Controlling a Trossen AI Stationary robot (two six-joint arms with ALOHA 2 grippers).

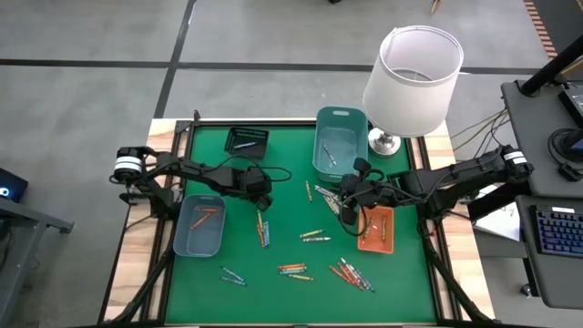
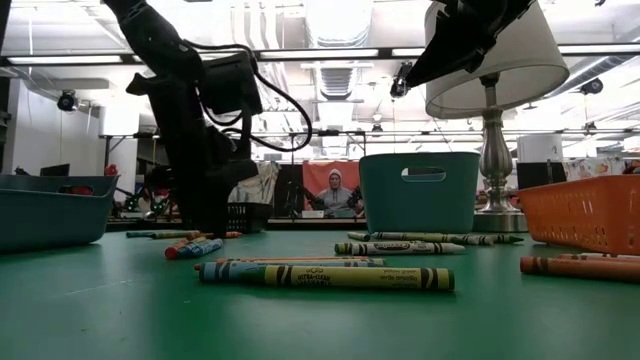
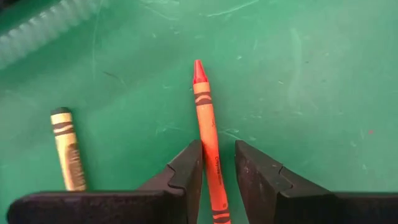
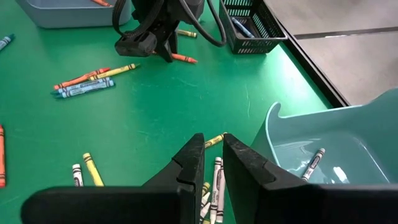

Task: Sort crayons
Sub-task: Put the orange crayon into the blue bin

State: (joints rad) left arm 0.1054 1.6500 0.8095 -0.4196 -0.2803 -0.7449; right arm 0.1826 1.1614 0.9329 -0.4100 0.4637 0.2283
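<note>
My left gripper (image 3: 219, 171), jaws parted, straddles an orange-red crayon (image 3: 208, 134) lying flat on the green surface (image 3: 311, 81); a yellowish crayon (image 3: 67, 149) lies beside it. My right gripper (image 4: 213, 155) hovers empty, jaws narrowly apart, over white crayons (image 4: 217, 180) beside the teal bin (image 4: 323, 124).

Green-topped table (image 1: 291, 287) with pale wooden border, standing on a grey floor (image 1: 91, 36) crossed by dark seams. White-shaded lamp (image 1: 412, 73) on a silver base at the far right corner; a dark desk with keyboard (image 1: 557, 230) to the right. Beyond: ceiling strip lights (image 2: 330, 52), a seated person (image 2: 333, 192) against a red backdrop.
</note>
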